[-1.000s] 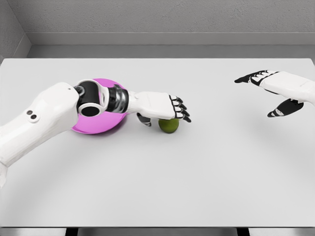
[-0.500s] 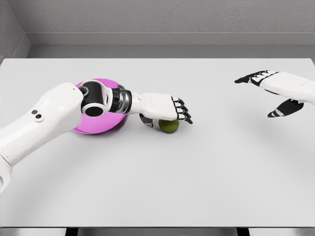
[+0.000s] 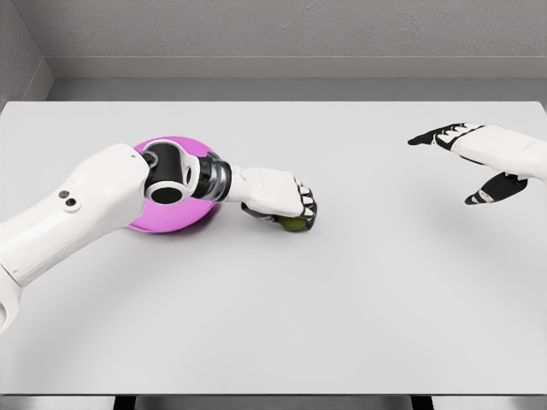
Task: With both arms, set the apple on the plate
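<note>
A green apple (image 3: 294, 224) lies on the white table just right of the magenta plate (image 3: 171, 220). Only a sliver of the apple shows under my left hand (image 3: 291, 213), whose black-tipped fingers are curled down around it. My left forearm and elbow cross over the plate and hide its middle and right side. My right hand (image 3: 466, 162) hovers at the far right of the table, fingers spread and holding nothing, well away from the apple.
The table's (image 3: 342, 307) far edge meets a grey wall at the back. Its front edge runs along the bottom of the view.
My left hand has dropped onto the apple and its fingers have closed around it, covering most of it. The left elbow has shifted slightly right. The right hand has stayed in place.
</note>
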Controlling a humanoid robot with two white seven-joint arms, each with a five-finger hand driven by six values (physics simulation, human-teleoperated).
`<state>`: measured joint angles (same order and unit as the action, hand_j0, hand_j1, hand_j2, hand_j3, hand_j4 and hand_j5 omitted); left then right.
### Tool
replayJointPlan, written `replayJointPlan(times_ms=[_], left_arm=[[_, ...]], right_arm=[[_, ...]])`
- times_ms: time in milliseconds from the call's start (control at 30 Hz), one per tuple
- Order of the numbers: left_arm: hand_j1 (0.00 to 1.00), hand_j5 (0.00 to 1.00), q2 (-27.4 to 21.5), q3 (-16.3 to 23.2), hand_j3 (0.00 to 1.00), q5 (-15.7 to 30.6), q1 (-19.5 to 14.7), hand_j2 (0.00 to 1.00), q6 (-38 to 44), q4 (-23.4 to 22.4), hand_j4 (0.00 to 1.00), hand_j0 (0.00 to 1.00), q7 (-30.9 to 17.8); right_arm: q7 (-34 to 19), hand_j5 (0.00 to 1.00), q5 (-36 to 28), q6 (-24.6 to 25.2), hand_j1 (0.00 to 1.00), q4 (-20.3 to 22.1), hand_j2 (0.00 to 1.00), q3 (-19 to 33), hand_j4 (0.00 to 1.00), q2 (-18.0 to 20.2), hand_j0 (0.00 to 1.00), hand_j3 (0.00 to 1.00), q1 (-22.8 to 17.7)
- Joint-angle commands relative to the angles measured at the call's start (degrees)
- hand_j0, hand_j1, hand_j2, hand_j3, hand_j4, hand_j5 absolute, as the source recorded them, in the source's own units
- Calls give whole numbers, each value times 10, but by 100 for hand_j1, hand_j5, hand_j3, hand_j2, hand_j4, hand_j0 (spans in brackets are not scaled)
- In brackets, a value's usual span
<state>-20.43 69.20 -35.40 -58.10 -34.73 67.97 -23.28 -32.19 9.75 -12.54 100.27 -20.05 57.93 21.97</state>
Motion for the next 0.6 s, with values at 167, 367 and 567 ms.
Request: replayJointPlan(times_ms=[167, 367, 567], left_arm=[[48, 48, -8, -11, 48, 32, -1, 48, -3, 0, 48, 48, 3], [48, 48, -16, -62, 48, 53, -11, 48, -3, 9, 48, 48, 3], [48, 48, -93, -78, 48, 85, -24, 48, -3, 42, 48, 48, 3]], right_arm=[[0, 100, -2, 1, 100, 0, 100, 0, 100, 3, 100, 100, 0], [0, 100, -2, 1, 100, 0, 100, 0, 100, 5, 100, 100, 0], [0, 100, -2, 1, 100, 0, 100, 1, 100, 5, 100, 100, 0]])
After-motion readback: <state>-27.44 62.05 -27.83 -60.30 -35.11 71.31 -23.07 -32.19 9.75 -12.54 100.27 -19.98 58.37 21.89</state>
